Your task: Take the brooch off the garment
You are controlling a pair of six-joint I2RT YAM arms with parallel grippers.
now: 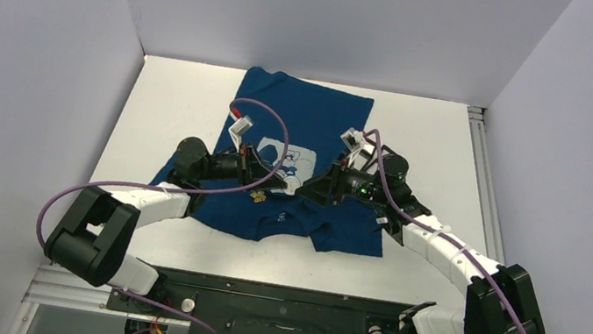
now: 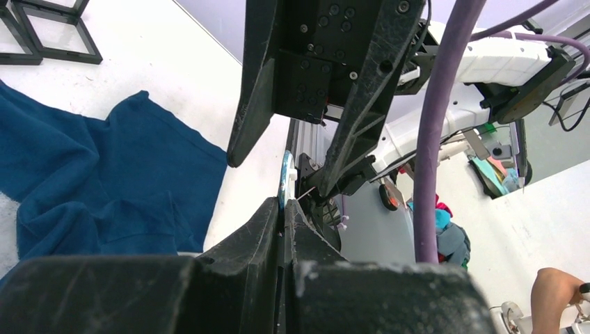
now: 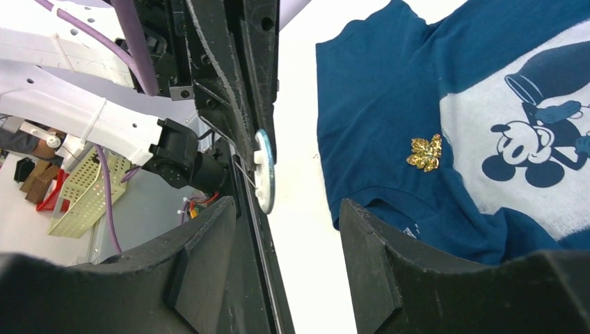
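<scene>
Both arms are in over the middle of the white table (image 1: 162, 103), tips nearly nose to nose above the garment (image 1: 305, 115). The dark blue T-shirt lies flat with its long axis running from the near edge to the far wall, tilted a touch. The collar is toward the arm bases, the hem toward the far wall, and the sleeves are spread to either side. Its pale print (image 1: 290, 159) of a cartoon mouse sits mid-chest, partly under the two wrists.

There's the brooch (image 3: 425, 153), a gold, leaf-shaped piece lying on the blue cloth right at the edge of the print, on the collar side. From above it shows as a small gold speck (image 1: 258, 195) just beside the left arm's wrist. Which way its long axis runs is too small to call, and whether it is fastened to the cloth cannot be seen.

The left gripper (image 2: 282, 207) has its jaws pressed together, pinching a small round pale disc (image 3: 264, 170) edge-on at the tips. It is held up off the shirt, apart from the brooch. The right gripper (image 3: 289, 209) faces it with jaws spread wide and nothing between its pads, and the disc hangs just in front of that gap
</scene>
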